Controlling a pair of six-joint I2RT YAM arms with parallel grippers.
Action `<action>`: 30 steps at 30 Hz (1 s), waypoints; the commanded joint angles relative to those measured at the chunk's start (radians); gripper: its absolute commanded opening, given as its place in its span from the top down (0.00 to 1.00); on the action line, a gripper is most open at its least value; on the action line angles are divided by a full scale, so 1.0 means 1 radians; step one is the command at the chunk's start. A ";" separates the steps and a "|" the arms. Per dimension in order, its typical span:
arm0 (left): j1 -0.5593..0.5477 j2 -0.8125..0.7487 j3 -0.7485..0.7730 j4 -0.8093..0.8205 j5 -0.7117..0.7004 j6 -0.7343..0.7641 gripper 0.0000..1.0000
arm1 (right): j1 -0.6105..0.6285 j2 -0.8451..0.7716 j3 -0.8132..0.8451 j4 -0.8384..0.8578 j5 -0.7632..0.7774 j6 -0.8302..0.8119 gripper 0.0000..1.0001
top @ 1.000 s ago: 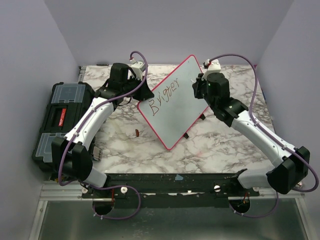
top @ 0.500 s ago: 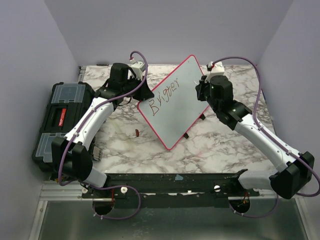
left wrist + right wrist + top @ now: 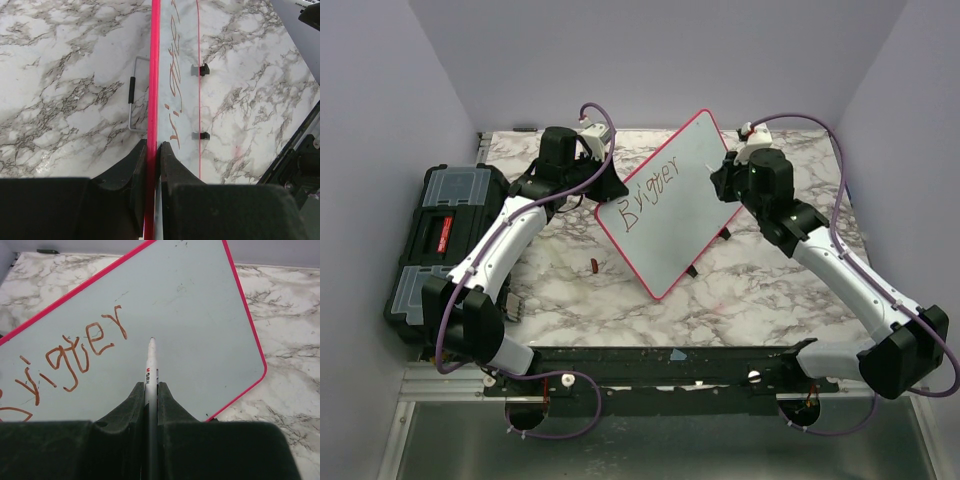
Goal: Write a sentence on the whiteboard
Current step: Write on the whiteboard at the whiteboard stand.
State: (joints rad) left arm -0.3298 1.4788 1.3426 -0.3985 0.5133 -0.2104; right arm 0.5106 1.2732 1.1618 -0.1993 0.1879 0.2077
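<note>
The whiteboard [image 3: 685, 215], pale with a pink-red frame, stands tilted on edge over the marble table. My left gripper [image 3: 597, 192] is shut on its left edge; in the left wrist view the jaws [image 3: 152, 146] pinch the pink frame [image 3: 154, 75]. Of the sentence [image 3: 650, 192], a single reddish-brown word like "Brigger" shows, also seen in the right wrist view as lettering [image 3: 75, 360]. My right gripper [image 3: 151, 386] is shut on a white marker [image 3: 151, 365]. Its tip points at bare board just right of the last letter. From above, that gripper [image 3: 720, 180] sits at the board's right side.
A black toolbox [image 3: 440, 240] lies at the table's left edge. A small dark red cap [image 3: 593, 265] rests on the marble below the board's left corner. A wire stand [image 3: 131, 95] and black clips [image 3: 201, 70] show behind the board.
The right arm has shifted slightly to the right with the marker, its elbow swinging outward. The board, the lettering and the left arm have not moved.
</note>
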 commanded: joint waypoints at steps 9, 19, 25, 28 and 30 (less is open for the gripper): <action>0.002 -0.048 -0.014 0.065 -0.035 0.039 1.00 | -0.002 -0.015 -0.048 0.033 -0.414 0.054 0.99; -0.003 -0.049 -0.018 0.072 -0.039 0.028 1.00 | 0.159 -0.011 -0.172 0.059 -0.463 0.084 0.99; -0.005 -0.052 -0.021 0.075 -0.050 0.026 1.00 | 0.276 0.000 -0.194 0.083 -0.402 0.110 0.99; -0.005 -0.054 -0.020 0.073 -0.054 0.026 1.00 | 0.330 0.011 -0.194 0.088 -0.343 0.117 0.99; -0.005 -0.054 -0.020 0.074 -0.056 0.026 1.00 | 0.354 0.024 -0.187 0.088 -0.310 0.120 0.99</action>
State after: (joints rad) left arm -0.3359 1.4628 1.3273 -0.3824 0.5110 -0.2295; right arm 0.8223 1.2716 0.9794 -0.1421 -0.2104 0.3119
